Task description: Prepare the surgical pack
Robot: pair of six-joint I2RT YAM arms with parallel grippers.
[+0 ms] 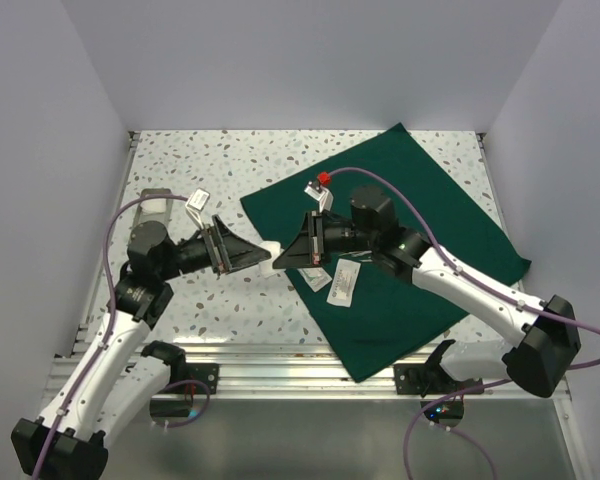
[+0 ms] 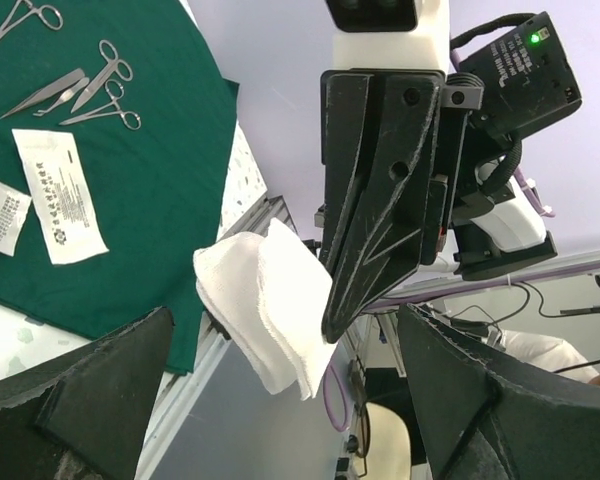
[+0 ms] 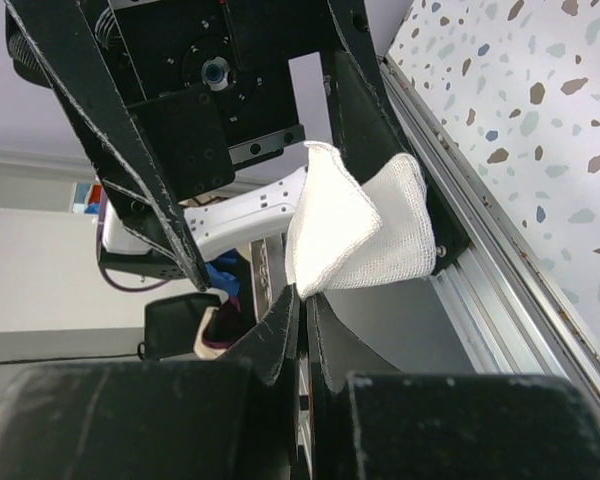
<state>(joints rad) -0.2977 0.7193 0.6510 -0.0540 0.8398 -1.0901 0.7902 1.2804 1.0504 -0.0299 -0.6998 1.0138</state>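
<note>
A folded white gauze pad [image 1: 271, 250] hangs in the air between my two grippers, left of the dark green drape [image 1: 420, 230]. My right gripper [image 3: 305, 297] is shut on the pad's corner [image 3: 352, 225]; it also shows in the left wrist view [image 2: 337, 322], pinching the pad [image 2: 265, 300]. My left gripper [image 2: 285, 325] is open, and its fingers [image 3: 90, 110] stand apart on either side of the pad without touching it. Silver scissors and forceps [image 2: 90, 85] and white packets [image 2: 60, 195] lie on the drape [image 2: 170, 140]. Two packets show in the top view.
A red-capped white camera sits on my right gripper. A pale grey object [image 1: 160, 202] sits at the table's left side behind my left arm. An aluminium rail [image 1: 280, 355] runs along the near edge. White walls enclose three sides.
</note>
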